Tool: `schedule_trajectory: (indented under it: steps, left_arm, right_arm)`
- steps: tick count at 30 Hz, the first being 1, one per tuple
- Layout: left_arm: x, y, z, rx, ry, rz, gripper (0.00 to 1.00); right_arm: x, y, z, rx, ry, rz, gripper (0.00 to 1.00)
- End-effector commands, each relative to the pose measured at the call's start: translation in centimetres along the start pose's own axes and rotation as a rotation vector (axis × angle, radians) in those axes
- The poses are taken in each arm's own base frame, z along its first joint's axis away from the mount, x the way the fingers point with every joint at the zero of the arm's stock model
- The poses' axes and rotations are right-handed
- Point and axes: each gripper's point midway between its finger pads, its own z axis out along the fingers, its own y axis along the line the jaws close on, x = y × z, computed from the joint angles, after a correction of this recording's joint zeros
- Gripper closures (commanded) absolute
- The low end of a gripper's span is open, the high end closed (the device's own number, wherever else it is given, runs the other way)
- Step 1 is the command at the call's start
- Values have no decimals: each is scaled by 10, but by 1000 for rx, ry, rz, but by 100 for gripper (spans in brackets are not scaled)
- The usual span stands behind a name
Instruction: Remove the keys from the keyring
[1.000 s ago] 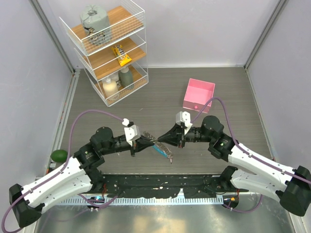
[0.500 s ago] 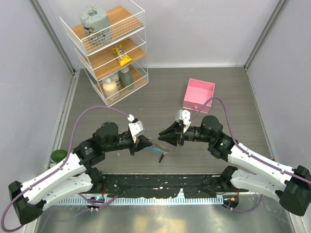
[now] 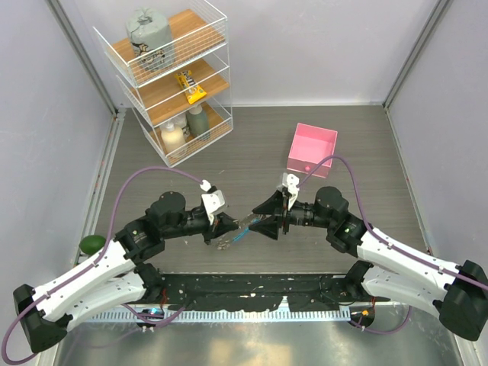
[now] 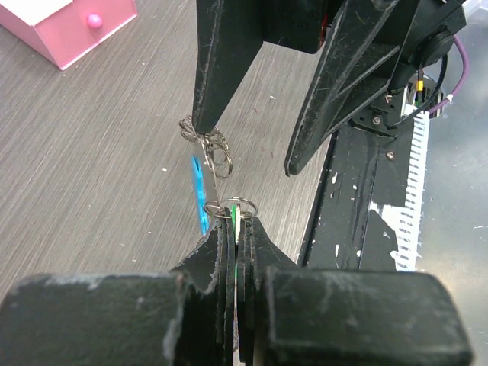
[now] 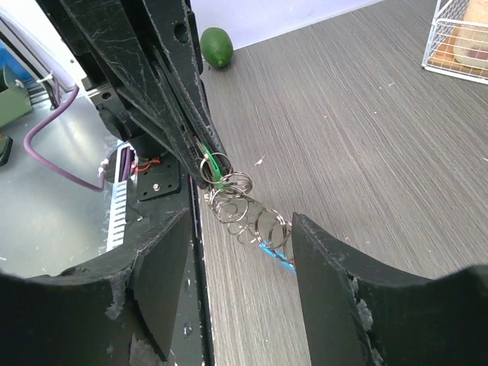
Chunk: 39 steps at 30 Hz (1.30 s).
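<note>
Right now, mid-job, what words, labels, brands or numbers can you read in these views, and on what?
Nothing reads clearly in any view.
Yellow packet, middle of the wire rack: dark print, too small to read.
Grey bag, top shelf: markings blurred.
White bottle and dark bottle, bottom shelf: labels too small.

my left gripper (image 4: 235, 226): matte black, greyish scuffs along edges. my right gripper (image 5: 242, 221): same black, pale scratches all over. key (image 5: 216, 165) at my left tips: bright green head. keyring (image 5: 248, 213): shiny silver, strip (image 4: 200, 194) on it bright blue. table (image 5: 366, 114) under both: dark grey, woodgrain streaks. box (image 4: 65, 27) past my right gripper: pink, pink knob (image 4: 94, 20) too. cable (image 4: 450, 76) on right arm: purple.
</note>
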Motion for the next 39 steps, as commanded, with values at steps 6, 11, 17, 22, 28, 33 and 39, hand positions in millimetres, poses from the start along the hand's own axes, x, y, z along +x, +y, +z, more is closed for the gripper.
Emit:
schedule_trajectory:
  steps: [6, 11, 17, 22, 28, 33, 39]
  left_arm:
    - [-37, -4, -7, 25, -71, 95, 100]
    - [-40, -4, -6, 22, -65, 69, 100]
    - [-42, -7, -7, 43, -33, 61, 100]
    - [-43, -14, -10, 81, 13, 62, 100]
    - [-44, -14, -7, 85, 46, 34, 100]
    - [-44, -19, -5, 126, 21, 67, 100]
    - [-48, -20, -8, 131, -4, 99, 100]
  right_arm:
    - [-19, -21, -5, 135, -39, -62, 40]
    - [-21, -22, -2, 132, -7, -41, 41]
    - [-22, -12, -2, 90, -1, -76, 44]
    - [-19, -10, 4, 60, 25, -105, 59]
    - [-25, -3, 8, 28, -1, -81, 68]
    - [-24, 6, 6, -6, -23, -88, 68]
    - [-20, 16, 10, -60, -9, -92, 72]
